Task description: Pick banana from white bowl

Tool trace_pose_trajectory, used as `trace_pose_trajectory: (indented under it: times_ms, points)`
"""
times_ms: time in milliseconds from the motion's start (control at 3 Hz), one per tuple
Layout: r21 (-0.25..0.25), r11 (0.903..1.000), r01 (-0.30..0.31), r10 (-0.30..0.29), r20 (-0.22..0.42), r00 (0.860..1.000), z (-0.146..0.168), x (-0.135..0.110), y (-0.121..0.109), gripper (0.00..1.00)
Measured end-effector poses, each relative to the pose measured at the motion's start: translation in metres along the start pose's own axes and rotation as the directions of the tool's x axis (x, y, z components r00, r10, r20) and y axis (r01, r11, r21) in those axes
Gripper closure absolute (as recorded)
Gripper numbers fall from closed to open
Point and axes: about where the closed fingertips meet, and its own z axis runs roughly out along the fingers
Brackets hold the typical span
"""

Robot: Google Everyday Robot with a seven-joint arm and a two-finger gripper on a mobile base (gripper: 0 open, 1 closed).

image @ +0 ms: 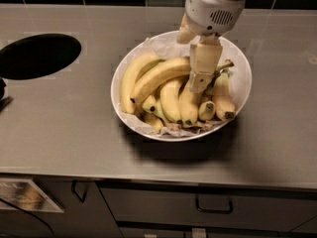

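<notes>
Tool [198, 85] was seen inside the white bowl [115, 95], over the stem end of the banana [158, 76]; it was open. Banana was laid atop the bunch, dark tip at 8 o'clock. Black opening [39, 56] was noted at 9 o'clock on the bench [74, 138].

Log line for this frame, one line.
phase: pre-grasp | gripper: low over white bowl, at stem end of banana | banana: atop other bananas | grasp: unconfirmed
</notes>
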Motion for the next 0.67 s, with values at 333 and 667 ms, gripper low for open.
trace_pose_trajectory:
  times_ms: [333,667]
  points:
    - [-0.011,0.9999,-0.004,0.004,-0.006,1.000,0.0045,-0.0029,-0.0055,0.32]
    - [-0.017,0.9998,-0.007,0.006,-0.012,1.000,0.0078,-0.0050,-0.0089,0.45]
